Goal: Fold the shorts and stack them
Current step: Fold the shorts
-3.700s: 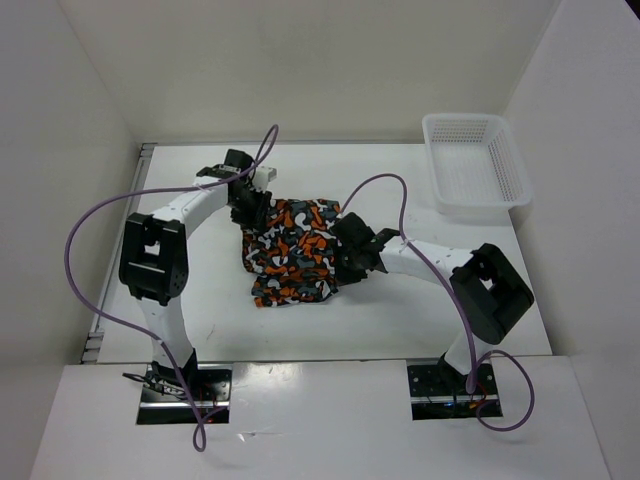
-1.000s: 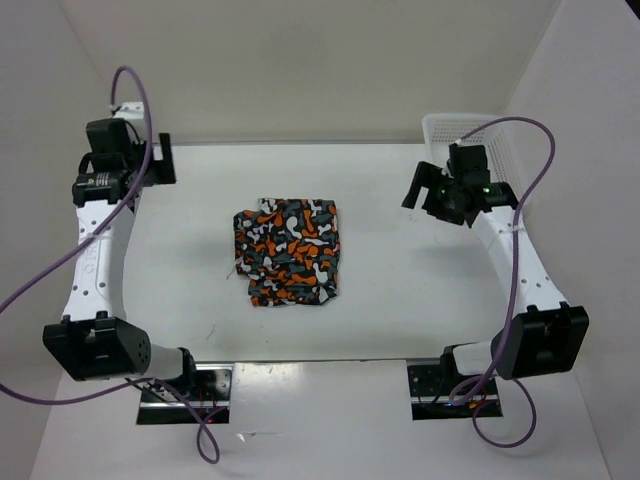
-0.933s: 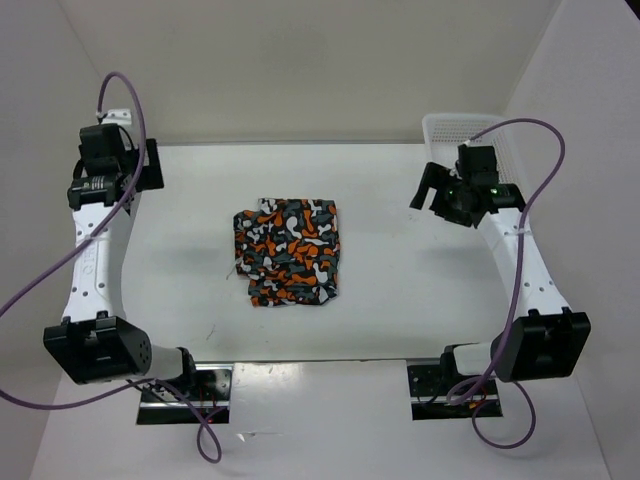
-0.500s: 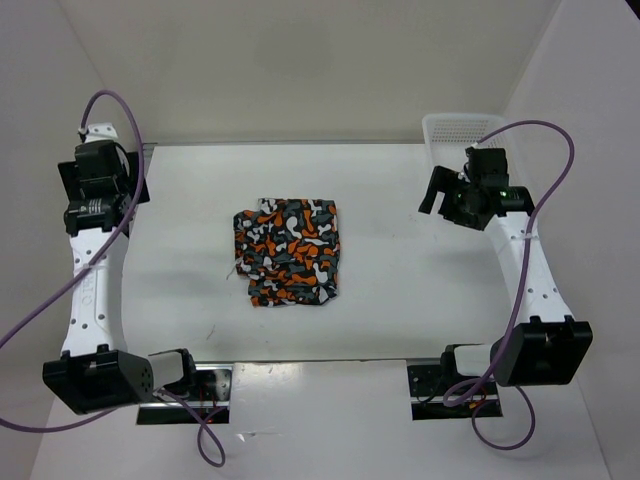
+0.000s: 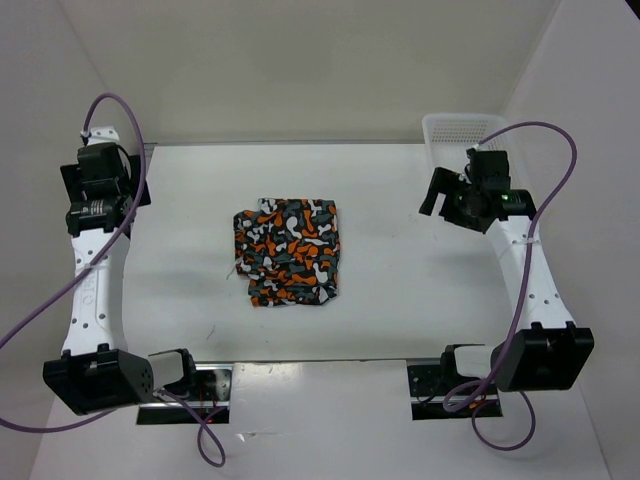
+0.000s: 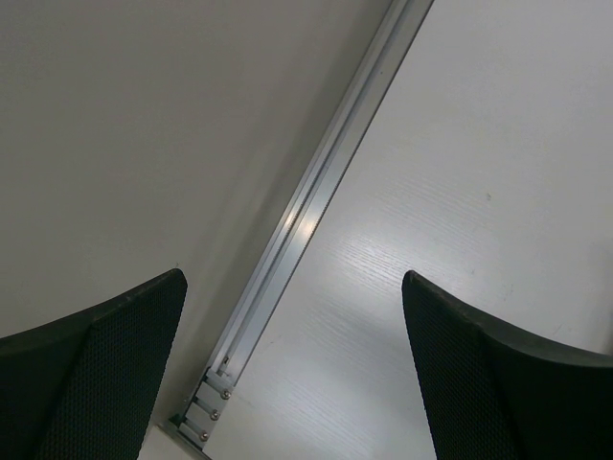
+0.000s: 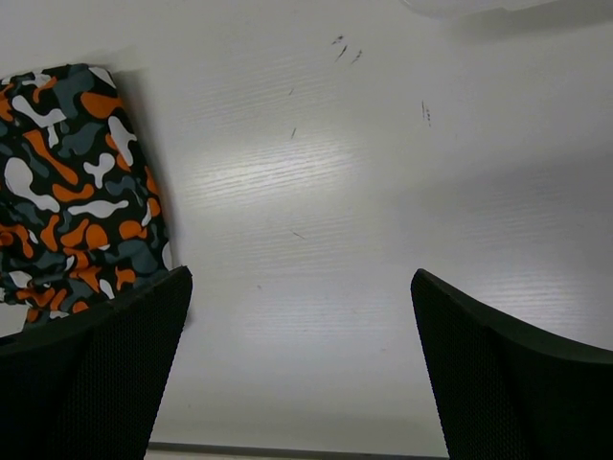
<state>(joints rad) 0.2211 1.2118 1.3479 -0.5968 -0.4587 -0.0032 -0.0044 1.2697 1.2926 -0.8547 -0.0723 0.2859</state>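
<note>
The shorts (image 5: pixel 288 252), printed in orange, black, grey and white blotches, lie folded into a compact rectangle at the middle of the table. No gripper touches them. My left gripper (image 5: pixel 102 186) hangs open at the far left, over the table's edge, and in the left wrist view the left gripper (image 6: pixel 292 278) has nothing between its fingers. My right gripper (image 5: pixel 445 201) is open at the far right, well apart from the shorts. The right wrist view shows the right gripper (image 7: pixel 302 273) over bare table, with the shorts (image 7: pixel 67 192) at the left.
A white mesh basket (image 5: pixel 450 121) stands at the back right corner, just behind my right gripper. An aluminium rail (image 6: pixel 316 201) runs along the table's left edge below my left gripper, with the wall beyond it. White walls enclose the table.
Both grippers have left the shorts and swung outward. Over the last second the left went further left and the right slightly right. The shorts have stayed put.
</note>
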